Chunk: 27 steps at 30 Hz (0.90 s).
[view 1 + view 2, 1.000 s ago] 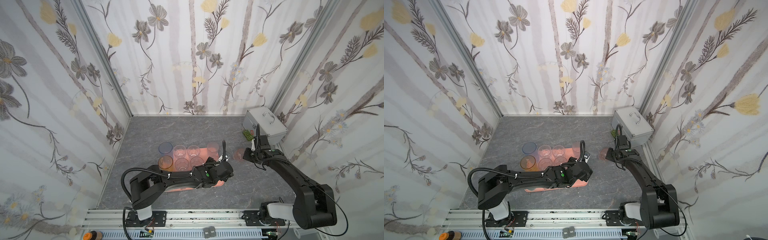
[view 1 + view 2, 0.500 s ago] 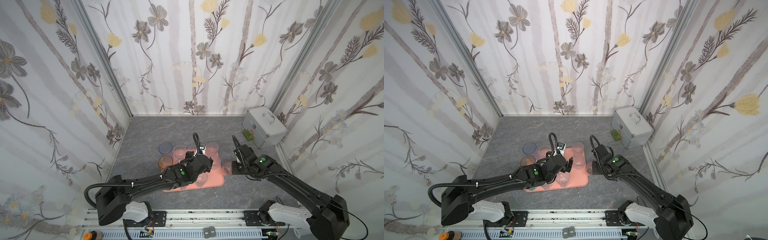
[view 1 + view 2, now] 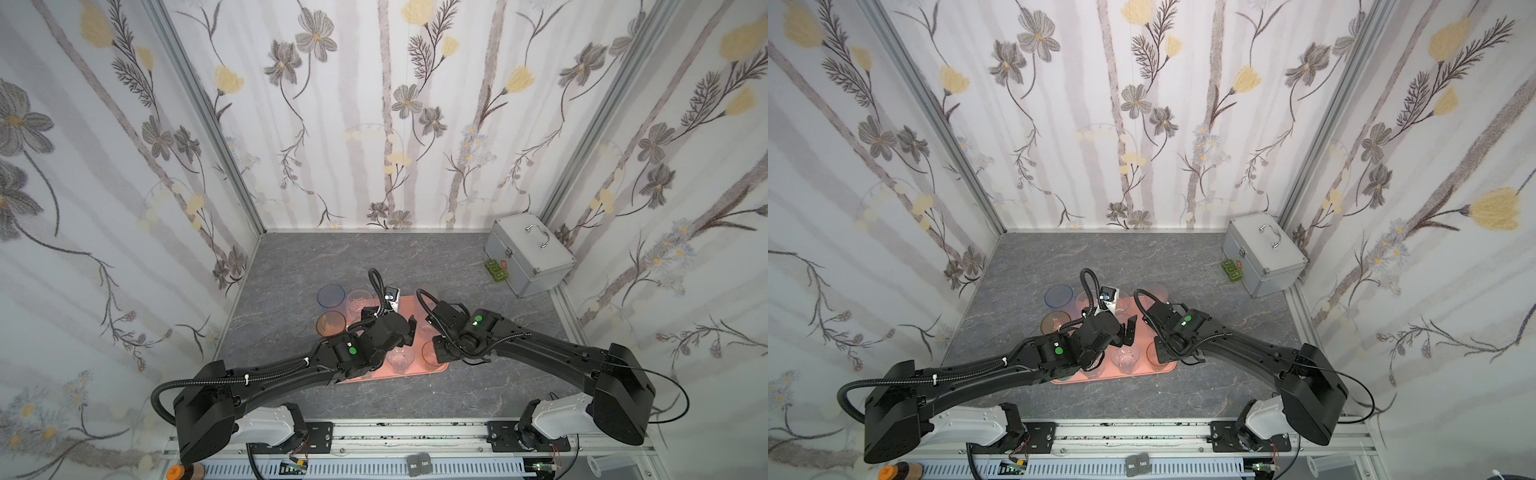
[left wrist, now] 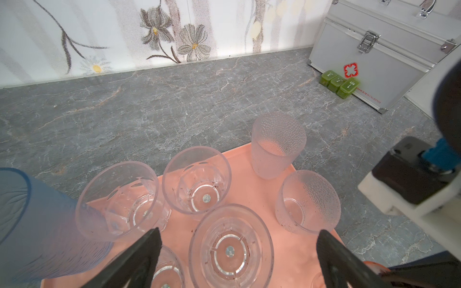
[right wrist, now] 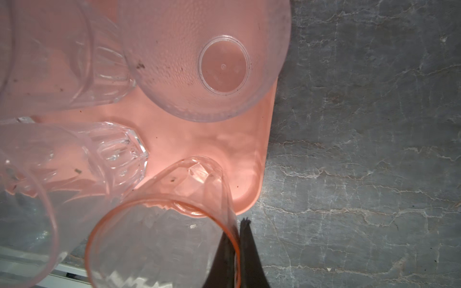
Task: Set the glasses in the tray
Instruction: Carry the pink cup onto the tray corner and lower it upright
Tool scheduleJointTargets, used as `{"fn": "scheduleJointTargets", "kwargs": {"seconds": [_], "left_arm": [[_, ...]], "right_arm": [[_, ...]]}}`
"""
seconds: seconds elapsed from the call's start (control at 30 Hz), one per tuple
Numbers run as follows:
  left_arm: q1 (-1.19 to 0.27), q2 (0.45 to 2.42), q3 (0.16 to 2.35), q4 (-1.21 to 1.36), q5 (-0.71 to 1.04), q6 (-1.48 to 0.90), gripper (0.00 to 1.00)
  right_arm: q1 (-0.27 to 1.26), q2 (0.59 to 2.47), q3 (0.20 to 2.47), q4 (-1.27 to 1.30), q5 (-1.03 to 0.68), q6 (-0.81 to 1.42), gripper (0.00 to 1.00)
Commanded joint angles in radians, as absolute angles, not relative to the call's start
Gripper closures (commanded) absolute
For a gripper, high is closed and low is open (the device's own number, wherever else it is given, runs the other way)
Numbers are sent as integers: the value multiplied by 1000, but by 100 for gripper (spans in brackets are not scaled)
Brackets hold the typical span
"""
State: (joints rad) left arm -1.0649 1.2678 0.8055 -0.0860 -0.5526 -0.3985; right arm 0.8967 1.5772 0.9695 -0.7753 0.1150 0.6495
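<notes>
The salmon-pink tray (image 3: 419,370) (image 3: 1142,371) lies in the middle of the table and holds several clear glasses. My left gripper (image 4: 238,232) (image 3: 405,332) is open above a clear glass (image 4: 230,249), touching nothing. Two frosted glasses (image 4: 278,144) (image 4: 308,202) stand on the tray's right side. A blue glass (image 3: 331,296) and an amber one (image 3: 331,324) stand at its left edge. My right gripper (image 5: 237,232) is shut on the rim of an orange-pink glass (image 5: 159,224) (image 3: 430,355), which is tilted, its base over the tray's near right corner (image 5: 249,174).
A silver metal case (image 3: 530,257) with a handle sits at the back right, with a small green object (image 3: 496,270) against its front. Flowered walls close in the grey marble table on three sides. The two wrists hang close together over the tray.
My right arm has swung from near the case to the tray's near right corner, carrying the orange-pink glass. My left gripper has moved from the tray's right end to its middle, staying open.
</notes>
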Motion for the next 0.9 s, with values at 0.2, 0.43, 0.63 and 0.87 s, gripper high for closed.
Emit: {"fn": "scheduleJointTargets", "kwargs": {"seconds": [0.2, 0.43, 0.63, 0.87], "left_arm": [[-1063, 1269, 804, -77, -564, -419, 0], [-1063, 1272, 799, -77, -562, -422, 0], [-1063, 1280, 798, -77, -561, -423, 0], [-1064, 1278, 796, -77, -565, -427, 0]], "right_arm": [[899, 1658, 964, -729, 159, 643, 100], [899, 1649, 969, -767, 213, 641, 100], [899, 1641, 977, -799, 255, 632, 100], [899, 1650, 979, -796, 256, 628, 97]]}}
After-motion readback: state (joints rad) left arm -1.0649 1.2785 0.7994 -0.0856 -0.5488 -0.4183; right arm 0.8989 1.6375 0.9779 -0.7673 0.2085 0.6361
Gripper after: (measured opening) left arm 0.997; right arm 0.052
